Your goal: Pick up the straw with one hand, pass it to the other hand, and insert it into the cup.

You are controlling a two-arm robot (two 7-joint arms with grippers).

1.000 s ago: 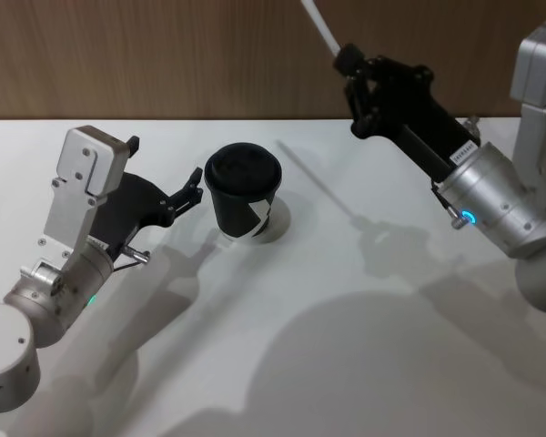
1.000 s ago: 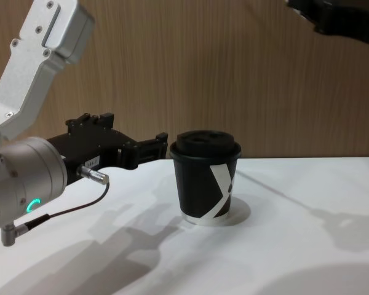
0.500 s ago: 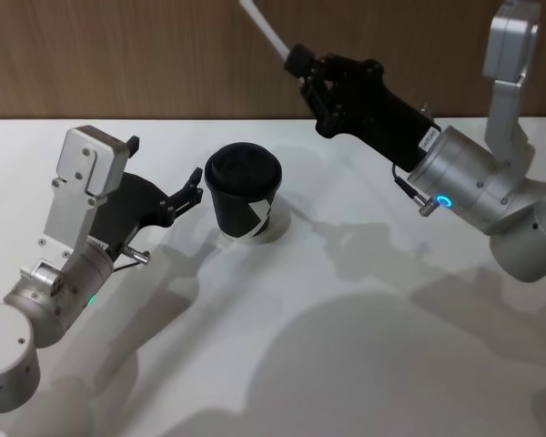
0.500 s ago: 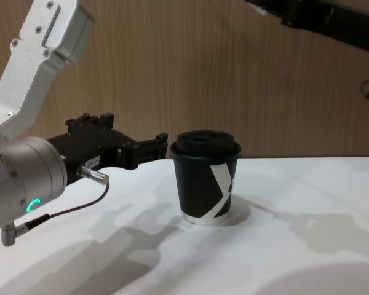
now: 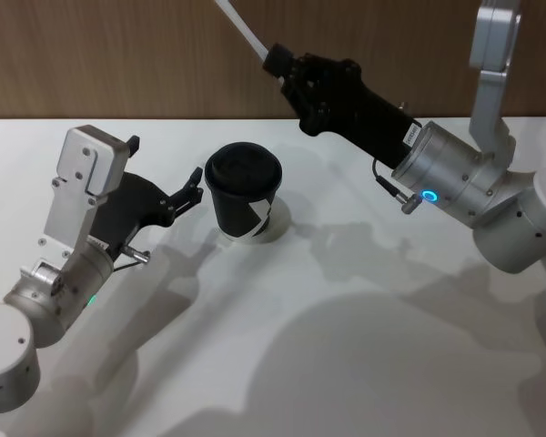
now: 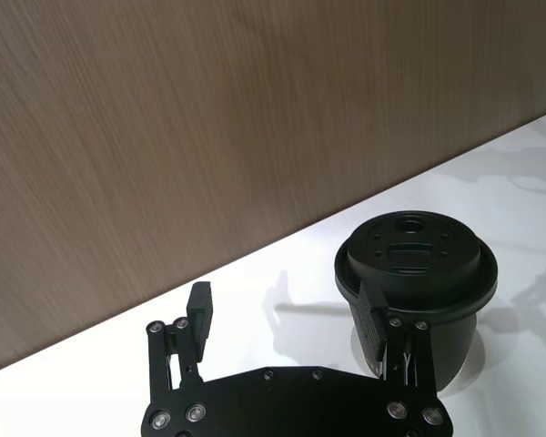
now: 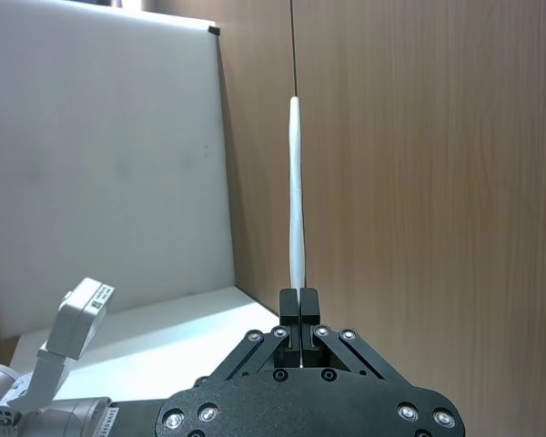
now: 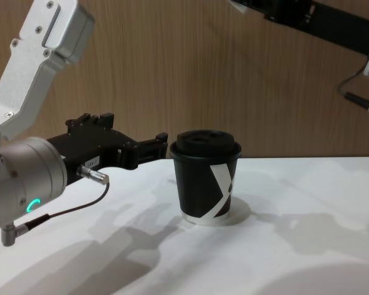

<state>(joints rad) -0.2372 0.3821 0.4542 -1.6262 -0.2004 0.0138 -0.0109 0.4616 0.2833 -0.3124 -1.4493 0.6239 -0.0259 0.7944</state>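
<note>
The black lidded cup (image 5: 244,192) stands upright at mid-table, its white angular mark facing me (image 8: 207,179). My left gripper (image 5: 166,164) rests open just left of the cup; in the left wrist view one finger (image 6: 379,329) lies against the side of the cup (image 6: 417,273), which sits outside the jaws. High up at the back, a little right of the cup, my right gripper (image 5: 280,62) is shut on the white straw (image 5: 237,23). The straw (image 7: 296,200) sticks straight out past the right gripper (image 7: 298,305) fingertips.
The white table (image 5: 346,346) stretches wide around the cup, with a wooden wall (image 5: 118,55) behind it. The right arm (image 8: 307,21) crosses the top of the chest view above the cup. A white panel (image 7: 100,155) stands off to one side.
My right gripper has carried the straw leftwards, a little way, closer to the cup. The left arm and the cup have stayed put.
</note>
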